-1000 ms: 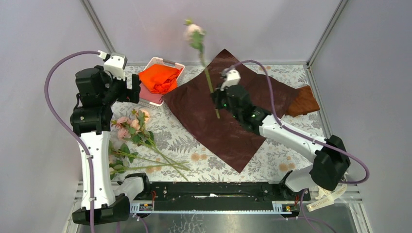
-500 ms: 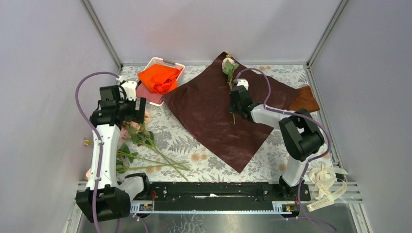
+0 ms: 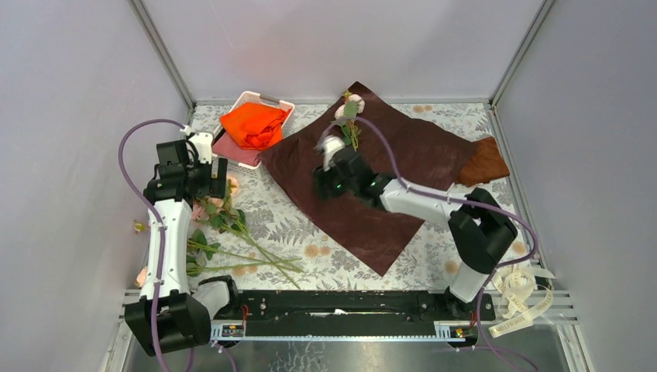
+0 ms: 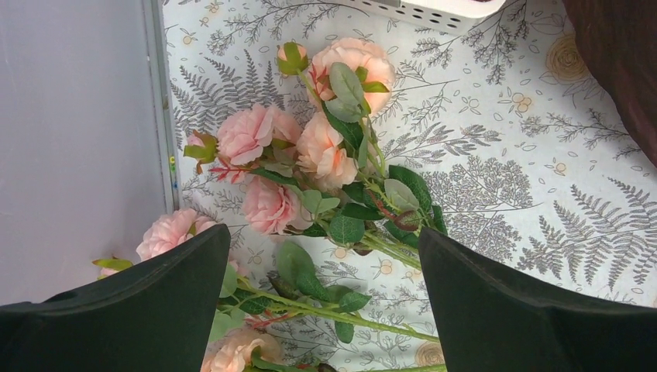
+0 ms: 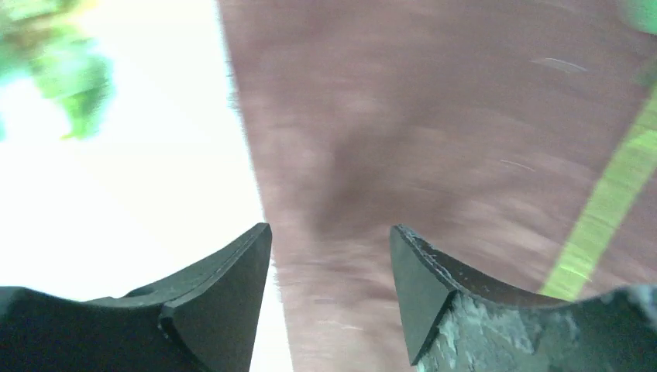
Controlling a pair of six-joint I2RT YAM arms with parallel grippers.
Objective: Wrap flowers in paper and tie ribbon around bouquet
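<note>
Dark red paper (image 3: 372, 198) lies spread on the table. One pink rose (image 3: 350, 110) rests on the paper's far corner, its green stem (image 5: 600, 221) running along the sheet. My right gripper (image 3: 331, 174) hovers over the paper's left part, beside that stem; it (image 5: 329, 232) is open with nothing between its fingers. The other flowers (image 3: 221, 213) lie at the left of the table. My left gripper (image 3: 208, 177) hangs open above them, the pink blooms (image 4: 310, 163) and leafy stems showing between its fingers (image 4: 178, 287). The cream ribbon (image 3: 525, 298) lies coiled at the front right.
A white tray (image 3: 263, 99) with an orange cloth (image 3: 254, 124) stands at the back, left of the paper. A brown cloth (image 3: 484, 161) lies at the paper's right corner. Grey walls (image 4: 73, 139) close in the left, back and right sides.
The right gripper lowered the rose onto the paper, opened, let it go and swung left. The left arm dropped lower over the flowers.
</note>
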